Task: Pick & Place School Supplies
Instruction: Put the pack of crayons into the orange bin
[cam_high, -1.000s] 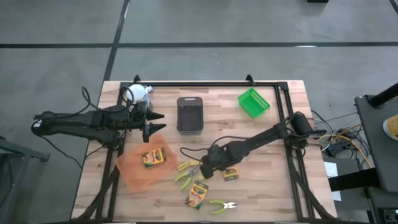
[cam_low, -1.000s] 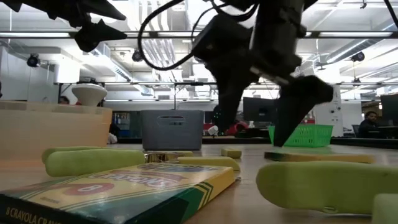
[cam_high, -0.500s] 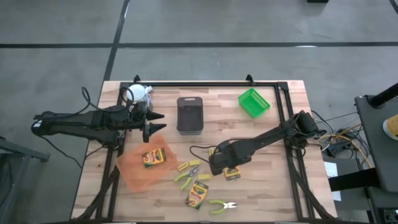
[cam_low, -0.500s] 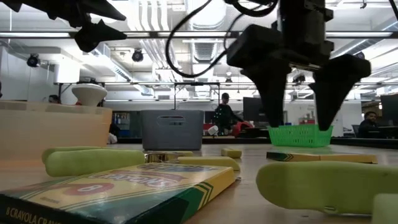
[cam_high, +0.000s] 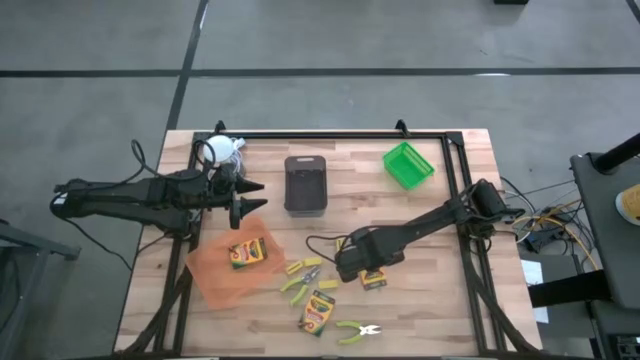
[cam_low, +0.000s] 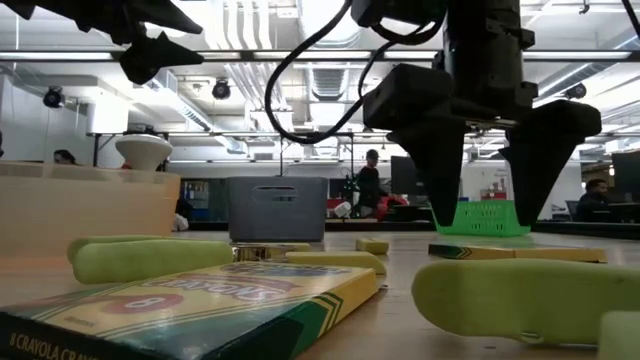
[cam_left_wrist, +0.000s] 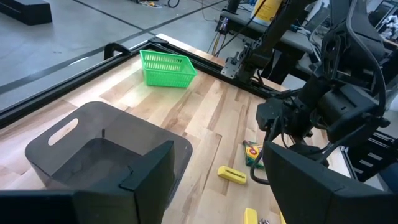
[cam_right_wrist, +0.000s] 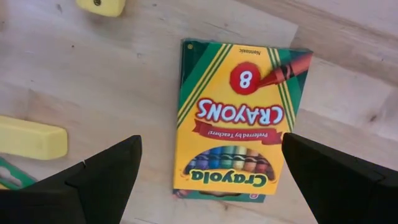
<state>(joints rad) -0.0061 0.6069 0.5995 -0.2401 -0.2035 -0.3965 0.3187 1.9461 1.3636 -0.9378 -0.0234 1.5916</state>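
One box trayed — the rest still loose on the table (cam_high: 440, 300)

Right gripper (cam_high: 356, 270), jaws spread, hovers over a crayon box (cam_right_wrist: 239, 121) at lower centre; left gripper (cam_high: 243, 201), jaws part-open and empty, waits above the orange tray (cam_high: 215, 275) holding one box (cam_high: 247, 253).

A robotics lab in an open industrial hall: bare ducts (cam_low: 250, 30) and strip lights overhead, a polished concrete floor (cam_high: 300, 40), monitors and people at desks beyond the fingers, a framed wooden table (cam_high: 450, 310).

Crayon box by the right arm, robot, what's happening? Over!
Right end effector open, poised over the crayon box. Box flat on the table, untouched. Left end effector open, waiting above the orange tray. Nothing blocking.
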